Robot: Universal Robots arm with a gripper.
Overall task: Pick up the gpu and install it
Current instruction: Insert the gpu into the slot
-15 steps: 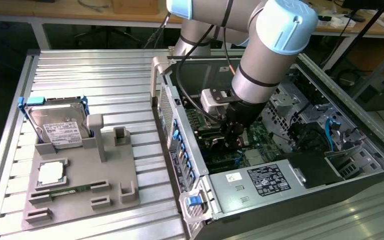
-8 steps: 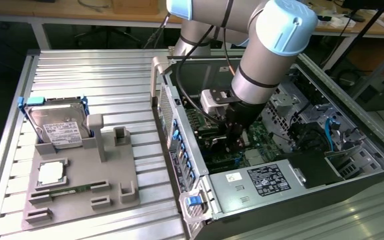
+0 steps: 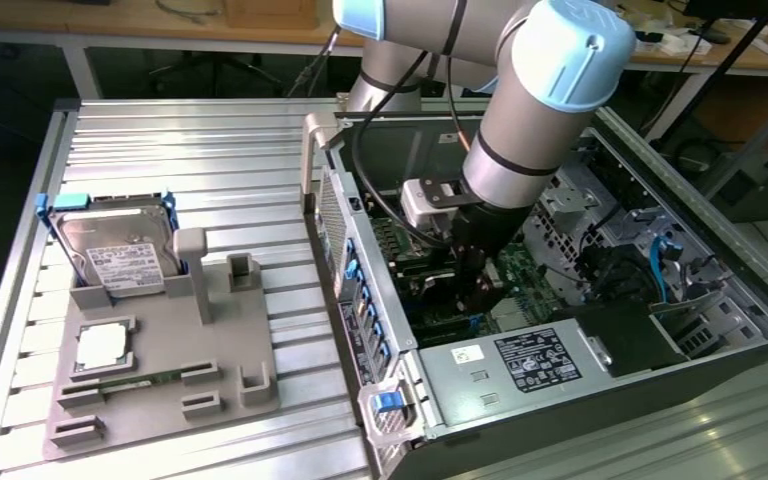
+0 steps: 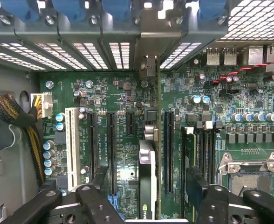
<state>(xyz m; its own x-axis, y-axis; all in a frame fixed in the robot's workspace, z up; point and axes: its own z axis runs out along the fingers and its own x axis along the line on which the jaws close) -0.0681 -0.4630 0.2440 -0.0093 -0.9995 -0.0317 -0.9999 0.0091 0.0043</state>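
Nearest on the exterior view's left, the grey fixture tray [image 3: 157,390] sits on the slatted aluminium table [image 3: 197,150]; it holds a green memory stick [image 3: 124,382] in a near slot, a processor chip [image 3: 101,345] in the middle recess, and further back the silver hard drive [image 3: 117,250] standing in its blue frame. The tray's other upright slots look vacant. To the exterior view's right lies the open computer case [image 3: 558,330], side panel off, with the power supply [image 3: 524,365] at its near end and the motherboard [image 4: 118,121] on its floor. The arm reaches down into the case; the gripper [image 4: 146,198] hangs low over the board, fingers [image 4: 102,179] spread apart with clear gaps to either side of the card, so nothing is clamped. The gpu [image 4: 147,182] stands on edge directly between the open fingers, in line with the expansion slots, its long axis running away from the claw toward the rear slot openings of the case, its silver bracket [image 4: 148,65] at the far end against the blue retention clips [image 4: 118,9]. It appears seated, though full seating cannot be confirmed. Empty black slots [image 4: 111,149] flank it; the CPU socket [image 4: 251,175] sits off to one side.
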